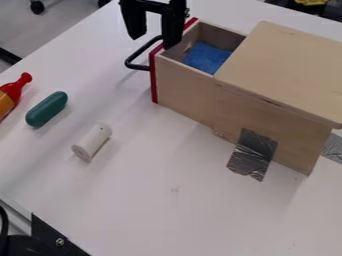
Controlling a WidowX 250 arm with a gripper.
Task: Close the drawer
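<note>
The black gripper (153, 41) hangs at the top of the view, above the front end of the drawer. Its two fingers are spread apart, with nothing held between them. The light wooden drawer (184, 92) is pulled out to the left of its wooden box (287, 70). It has a red front edge and a black handle (138, 54), which lies just below and left of the fingers. Whether a finger touches the drawer front, I cannot tell. Inside the drawer lies a blue item (206, 57).
A white cylinder (92, 142), a green rounded object (47, 109) and a red and orange bottle (12, 93) lie on the white table (153, 210) at the left. Silver tape (253, 154) joins the box's side to the tabletop.
</note>
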